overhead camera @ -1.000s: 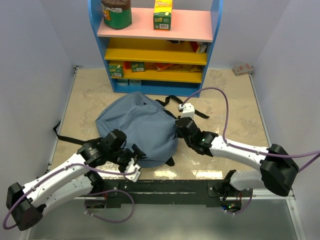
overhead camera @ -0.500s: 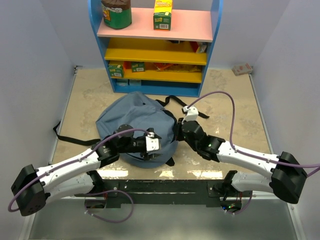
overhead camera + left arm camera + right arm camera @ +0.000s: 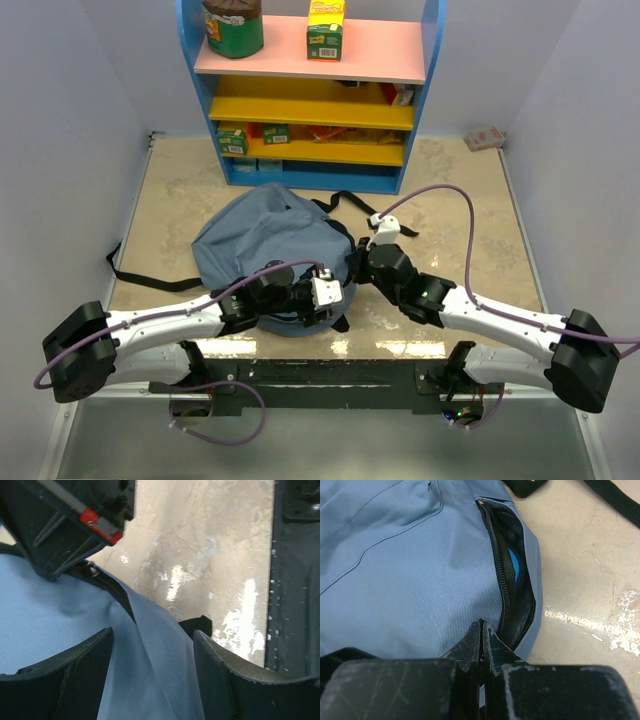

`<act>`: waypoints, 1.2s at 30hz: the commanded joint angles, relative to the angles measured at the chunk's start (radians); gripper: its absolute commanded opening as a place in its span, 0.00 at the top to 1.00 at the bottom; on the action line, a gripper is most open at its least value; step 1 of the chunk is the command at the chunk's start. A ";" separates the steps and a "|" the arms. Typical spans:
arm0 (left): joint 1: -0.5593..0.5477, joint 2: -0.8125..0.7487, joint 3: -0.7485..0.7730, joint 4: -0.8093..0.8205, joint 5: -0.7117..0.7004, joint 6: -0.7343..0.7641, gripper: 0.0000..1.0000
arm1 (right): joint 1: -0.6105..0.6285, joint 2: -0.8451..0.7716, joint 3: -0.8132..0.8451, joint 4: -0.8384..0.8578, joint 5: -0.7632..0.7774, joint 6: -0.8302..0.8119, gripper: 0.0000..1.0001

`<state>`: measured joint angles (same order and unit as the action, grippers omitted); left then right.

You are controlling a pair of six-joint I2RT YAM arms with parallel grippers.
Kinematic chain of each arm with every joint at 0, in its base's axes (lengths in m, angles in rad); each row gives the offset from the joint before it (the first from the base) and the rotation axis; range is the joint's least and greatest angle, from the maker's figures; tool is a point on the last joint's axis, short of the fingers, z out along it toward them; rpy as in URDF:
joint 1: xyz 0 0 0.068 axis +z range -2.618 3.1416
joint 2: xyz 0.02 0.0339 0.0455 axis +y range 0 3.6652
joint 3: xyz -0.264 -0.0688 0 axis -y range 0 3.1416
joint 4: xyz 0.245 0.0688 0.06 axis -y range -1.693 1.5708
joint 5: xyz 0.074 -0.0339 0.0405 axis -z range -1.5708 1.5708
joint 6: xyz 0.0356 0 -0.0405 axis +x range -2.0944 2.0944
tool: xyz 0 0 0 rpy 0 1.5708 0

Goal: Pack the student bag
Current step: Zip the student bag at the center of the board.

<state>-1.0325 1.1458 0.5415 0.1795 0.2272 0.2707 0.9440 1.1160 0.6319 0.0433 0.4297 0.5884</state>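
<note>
Plainly spread, the left gripper's (image 3: 152, 672) black fingers (image 3: 84, 672) straddle a fold of the soft grey-blue fabric backpack (image 3: 45, 625), with cloth filling the gap between them; the right gripper's (image 3: 481, 628) fingers are pressed together, tips on the cloth just beside the open black zip (image 3: 502, 575); whether fabric is caught between them I cannot tell; a bright blue object (image 3: 514, 566) shows inside that opening; seen from above, the left gripper sits at the backpack's 5 o'clock edge, the right at 4 o'clock; the backpack lies on the beige mottled tabletop (image 3: 470, 200), the blue-framed pink-and-yellow shelf unit (image 3: 375, 55) at its 12 o'clock.
</note>
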 commanded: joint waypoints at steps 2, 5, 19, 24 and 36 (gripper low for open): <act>-0.026 0.045 0.020 0.110 -0.135 0.030 0.31 | 0.012 -0.039 -0.020 0.043 -0.028 0.024 1.00; -0.052 0.065 0.023 0.144 -0.140 0.033 0.34 | 0.013 -0.031 -0.008 0.029 -0.028 0.016 1.00; -0.116 0.025 0.072 -0.033 0.202 0.192 1.00 | 0.010 -0.038 0.040 -0.068 0.132 -0.022 1.00; -0.138 -0.023 0.104 -0.279 0.408 0.367 1.00 | -0.002 -0.031 0.094 -0.129 0.208 -0.056 1.00; -0.173 -0.078 0.143 -0.680 0.512 0.757 1.00 | -0.063 0.080 0.183 -0.096 0.211 -0.140 1.00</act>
<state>-1.1725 1.0889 0.6518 -0.3332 0.5526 0.9077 0.9226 1.1648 0.7338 -0.1509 0.5587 0.5026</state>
